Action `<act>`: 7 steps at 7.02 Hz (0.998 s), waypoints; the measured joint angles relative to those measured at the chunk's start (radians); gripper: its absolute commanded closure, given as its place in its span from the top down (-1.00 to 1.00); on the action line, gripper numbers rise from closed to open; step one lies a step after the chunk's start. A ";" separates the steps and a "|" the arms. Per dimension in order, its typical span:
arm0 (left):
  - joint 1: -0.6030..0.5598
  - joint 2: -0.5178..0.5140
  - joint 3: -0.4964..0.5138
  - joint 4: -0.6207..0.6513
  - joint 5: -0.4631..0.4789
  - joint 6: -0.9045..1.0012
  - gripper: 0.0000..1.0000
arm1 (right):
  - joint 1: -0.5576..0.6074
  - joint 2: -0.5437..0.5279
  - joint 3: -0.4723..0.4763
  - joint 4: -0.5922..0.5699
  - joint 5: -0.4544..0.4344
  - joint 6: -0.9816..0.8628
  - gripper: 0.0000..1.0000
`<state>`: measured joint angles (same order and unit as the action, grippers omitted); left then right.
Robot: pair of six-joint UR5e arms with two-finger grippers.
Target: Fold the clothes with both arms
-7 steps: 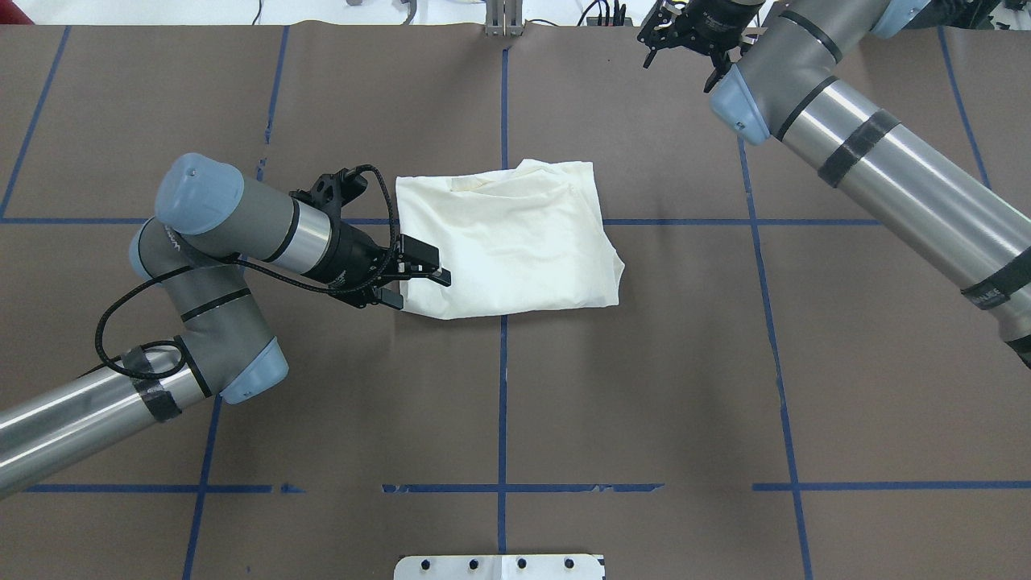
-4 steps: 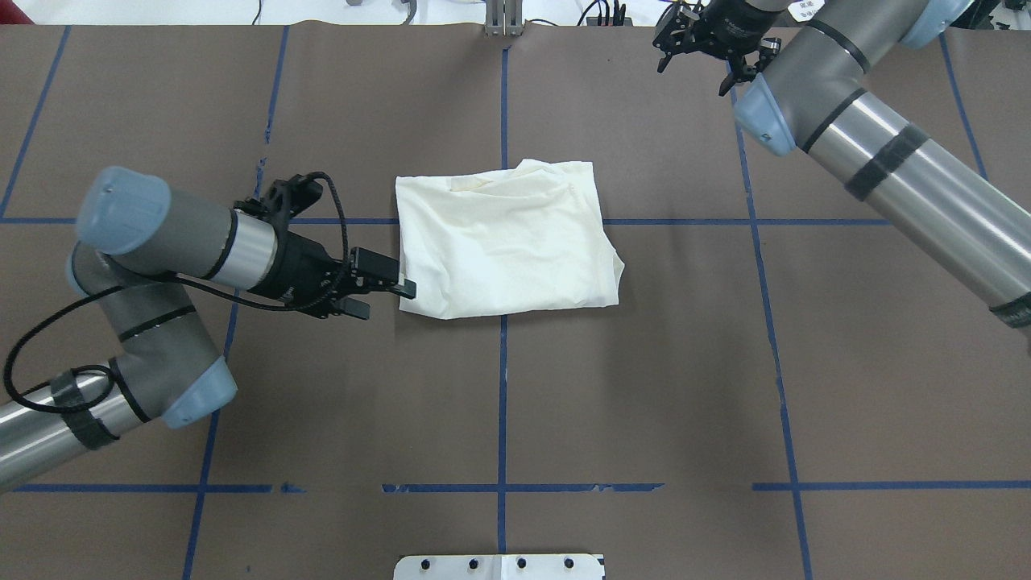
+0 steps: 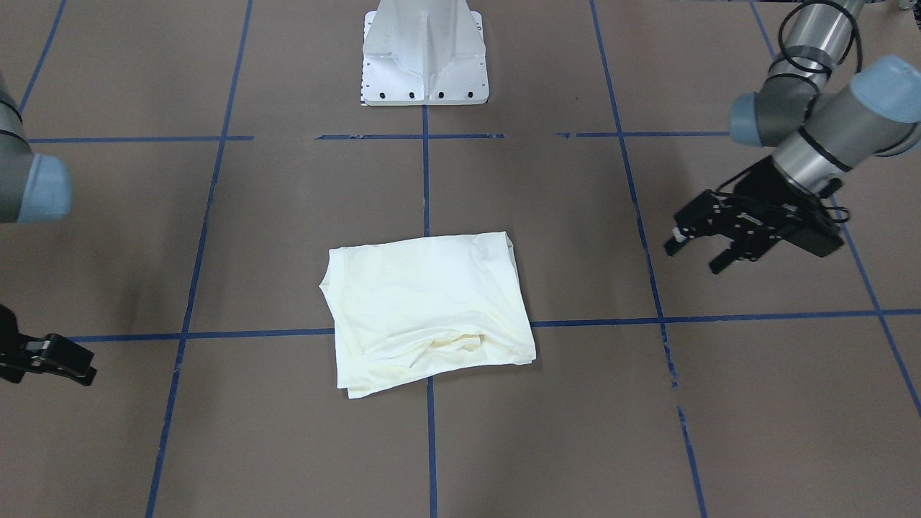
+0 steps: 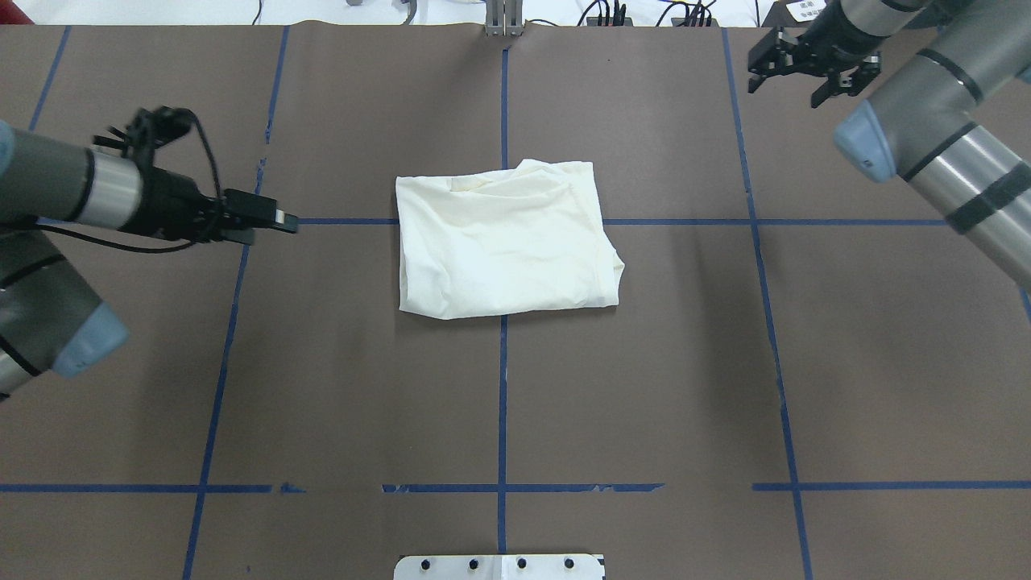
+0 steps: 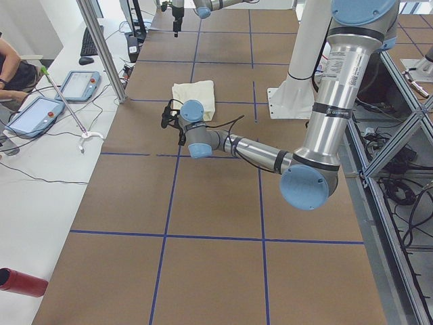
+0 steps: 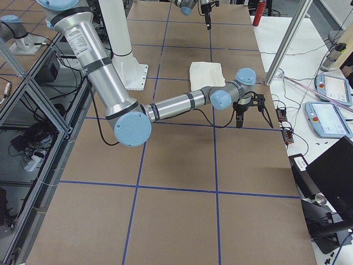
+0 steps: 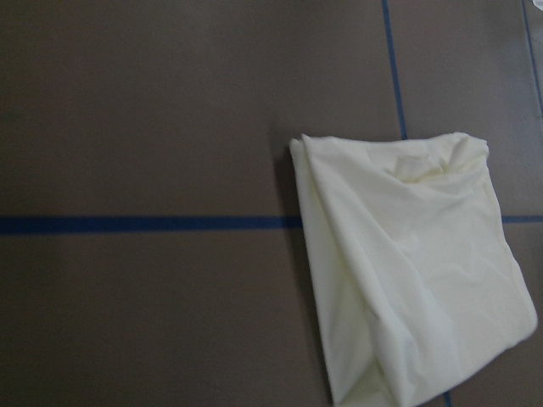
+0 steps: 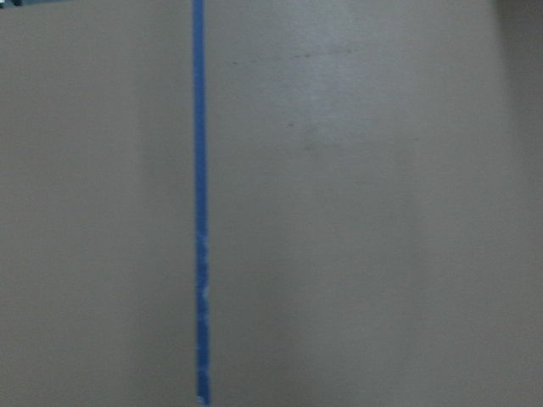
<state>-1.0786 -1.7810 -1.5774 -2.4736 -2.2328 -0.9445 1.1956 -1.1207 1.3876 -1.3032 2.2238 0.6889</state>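
Note:
The cream-white shirt (image 4: 507, 246) lies folded into a rough rectangle at the table's middle, plain side up; the print is hidden. It also shows in the front view (image 3: 428, 309) and the left wrist view (image 7: 416, 263). My left gripper (image 4: 274, 231) is open and empty, well to the left of the shirt and apart from it; the front view (image 3: 694, 257) shows its jaws spread. My right gripper (image 4: 793, 84) is open and empty near the far right edge of the table, far from the shirt. The right wrist view shows only bare table with a blue line.
Blue tape lines (image 4: 503, 403) divide the brown table into squares. The white pedestal base (image 3: 424, 65) stands at the robot's side. Operator tablets (image 5: 78, 84) and a metal post (image 5: 101, 47) stand beyond the far edge.
My left gripper has drawn back from the shirt's left edge, leftward and a little farther away, empty. My right gripper has moved right along the far edge. The shirt has not moved.

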 measured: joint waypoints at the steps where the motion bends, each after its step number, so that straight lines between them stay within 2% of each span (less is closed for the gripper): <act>1: -0.103 0.003 0.002 0.135 0.020 0.207 1.00 | 0.041 -0.059 0.002 -0.001 -0.004 -0.124 1.00; 3: -0.245 0.003 0.002 0.362 0.059 0.550 1.00 | 0.142 -0.162 0.001 -0.026 -0.001 -0.405 1.00; 5: -0.321 0.006 -0.001 0.539 0.057 0.790 1.00 | 0.265 -0.232 0.017 -0.129 0.026 -0.665 1.00; 6: -0.357 0.008 -0.002 0.610 0.054 0.893 1.00 | 0.316 -0.271 0.056 -0.201 0.044 -0.758 1.00; 7: -0.391 0.009 0.000 0.680 0.052 0.992 1.00 | 0.352 -0.331 0.140 -0.282 0.056 -0.826 1.00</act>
<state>-1.4691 -1.7716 -1.5770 -1.7935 -2.1805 0.0475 1.5477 -1.4517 1.5273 -1.5854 2.2796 -0.1369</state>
